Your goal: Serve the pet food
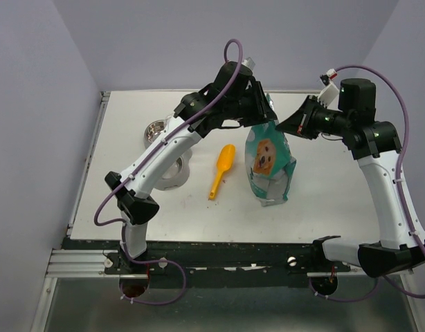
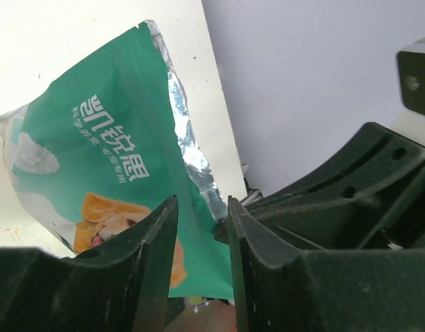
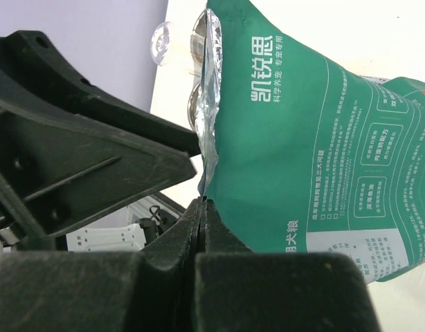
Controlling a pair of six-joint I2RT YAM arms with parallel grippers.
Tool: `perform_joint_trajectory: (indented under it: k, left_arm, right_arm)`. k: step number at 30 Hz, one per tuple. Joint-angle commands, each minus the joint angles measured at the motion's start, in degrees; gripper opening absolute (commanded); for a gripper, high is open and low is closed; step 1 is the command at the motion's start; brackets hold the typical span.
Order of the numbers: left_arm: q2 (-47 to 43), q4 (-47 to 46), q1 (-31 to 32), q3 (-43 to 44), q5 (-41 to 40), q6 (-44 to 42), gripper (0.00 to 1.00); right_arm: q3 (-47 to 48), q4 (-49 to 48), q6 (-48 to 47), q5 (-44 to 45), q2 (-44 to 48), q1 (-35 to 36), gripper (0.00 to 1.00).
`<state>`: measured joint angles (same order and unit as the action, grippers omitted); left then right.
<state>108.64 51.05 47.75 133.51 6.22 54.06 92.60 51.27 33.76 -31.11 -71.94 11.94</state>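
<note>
While upright, bag (image 1: 269, 162) against right hand (image 1: 280, 127)

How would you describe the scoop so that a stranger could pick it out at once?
On the white table, look between the steel bowls and the teal bag. The scoop lies flat there, the only orange thing.

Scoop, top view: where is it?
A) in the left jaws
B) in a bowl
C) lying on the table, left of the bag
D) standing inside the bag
C: the scoop lies flat on the table, left of the bag, with nothing holding it.
</note>
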Motion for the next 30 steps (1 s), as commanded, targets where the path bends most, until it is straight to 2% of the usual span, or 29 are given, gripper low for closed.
perform_joint_trajectory:
  k: [1,7,13,15,18,24,28,30]
  left_arm:
    - [2.19,1.16,0.24,2.98,-0.94,-0.19,0.41]
    - [2.54,1.16,0.24,2.81,-0.24,0.25,0.24]
    - [1.84,0.28,0.24,2.28,0.63,0.51,0.05]
    - [1.14,-0.68,0.24,1.67,1.25,0.69,0.02]
    - [0.35,-2.09,0.24,0.61,2.30,1.48,0.02]
    - [0.26,-5.25,0.07,0.43,5.47,3.77,0.09]
    - [0.34,-5.52,-0.20,0.26,6.00,4.12,0.13]
    - [0.43,-5.61,-0.28,-0.18,6.61,4.56,0.22]
  right_arm:
    - [2.24,1.03,-1.59,0.26,-0.57,0.27,0.06]
    - [3.20,1.64,-2.03,0.70,-0.83,0.27,0.09]
    - [5.40,3.40,-4.05,5.09,-1.36,0.27,0.14]
    - [6.01,3.93,-4.58,5.27,-1.80,0.27,0.15]
    - [4.79,2.62,-4.75,3.26,-1.71,0.27,0.18]
    - [1.27,0.94,-3.87,2.63,-0.83,0.27,0.23]
    - [2.76,4.09,-4.05,8.33,-0.57,0.27,0.27]
    - [5.47,8.57,-3.79,13.08,-1.44,0.27,0.28]
